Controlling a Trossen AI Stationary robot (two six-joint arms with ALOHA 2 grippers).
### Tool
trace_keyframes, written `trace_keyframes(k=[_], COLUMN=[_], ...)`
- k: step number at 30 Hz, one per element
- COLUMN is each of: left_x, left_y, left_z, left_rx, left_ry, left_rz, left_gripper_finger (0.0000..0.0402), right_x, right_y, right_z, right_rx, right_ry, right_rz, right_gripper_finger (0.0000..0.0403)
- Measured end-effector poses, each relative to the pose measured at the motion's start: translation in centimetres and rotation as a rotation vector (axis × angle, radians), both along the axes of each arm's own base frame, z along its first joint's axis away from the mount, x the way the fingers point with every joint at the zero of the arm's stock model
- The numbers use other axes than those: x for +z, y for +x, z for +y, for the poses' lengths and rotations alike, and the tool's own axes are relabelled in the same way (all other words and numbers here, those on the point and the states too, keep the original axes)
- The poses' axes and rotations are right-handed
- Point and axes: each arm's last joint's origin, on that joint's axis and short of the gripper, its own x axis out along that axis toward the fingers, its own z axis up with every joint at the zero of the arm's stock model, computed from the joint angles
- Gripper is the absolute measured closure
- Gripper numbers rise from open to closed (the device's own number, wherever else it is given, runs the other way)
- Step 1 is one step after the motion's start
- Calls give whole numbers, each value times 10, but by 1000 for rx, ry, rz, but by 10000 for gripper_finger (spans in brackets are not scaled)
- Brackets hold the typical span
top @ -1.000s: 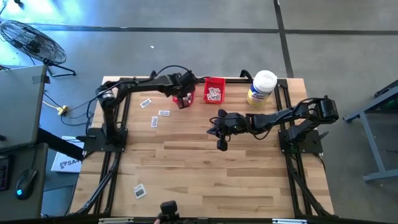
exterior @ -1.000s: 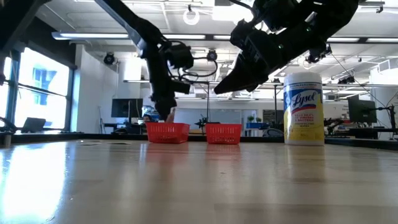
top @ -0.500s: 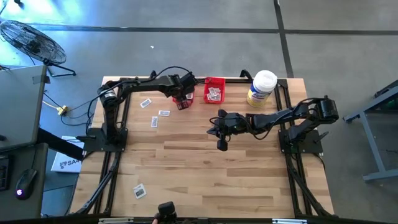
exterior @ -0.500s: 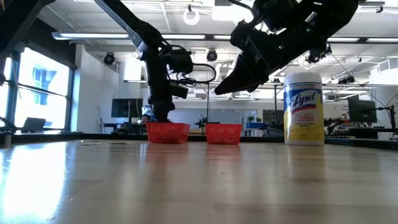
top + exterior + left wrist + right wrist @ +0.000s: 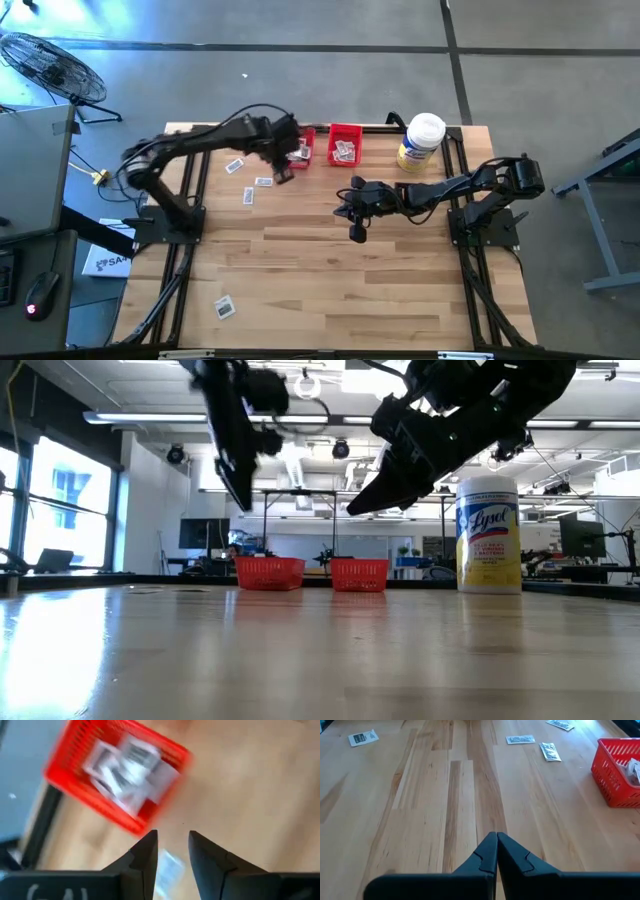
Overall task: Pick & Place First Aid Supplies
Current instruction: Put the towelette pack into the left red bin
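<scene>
High view: left gripper [image 5: 283,165] is seen at roughly 11 o'clock on the table [image 5: 330,290], just beside the left red bin [image 5: 303,146]; fingers [image 5: 145,855] parted, nothing grasped. In the left wrist view, white packets [image 5: 127,767] are piled inside that bin. More packets are held in the second red bin [image 5: 346,146] at 12 o'clock. Loose packets [image 5: 249,196] are left at 10 o'clock, one packet [image 5: 225,307] at 7 o'clock. Right gripper [image 5: 357,232] is parked mid-table, fingers clenched, empty. Lysol wipes canister [image 5: 421,142] stands at 1 o'clock.
</scene>
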Motion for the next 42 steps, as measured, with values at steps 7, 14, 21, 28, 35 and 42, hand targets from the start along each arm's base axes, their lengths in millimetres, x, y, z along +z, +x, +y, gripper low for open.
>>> trace_keyframes(k=[7,14,21,28,35,42], left_x=[34,37,37,5,-57,-86], left_y=[-36,-56,-86,-126,-137,-131], left_z=[-90,-188,-277,-352,-384,-407], left_rx=[50,61,39,12,-40,-241], left_ry=[-273,-335,-397,-471,-455,-485], left_rz=[82,223,179,68,64,76], left_gripper_finger=[295,295,295,295,296,296], right_x=[0,2,8,11,17,18], right_y=[0,1,4,6,8,8], right_z=[0,0,1,6,14,19], right_rx=[6,8,-1,1,27,42], right_ry=[-10,-16,4,27,29,32], right_rz=[2,-28,-91,-133,-195,-207], right_gripper_finger=[400,400,401,400,400,400])
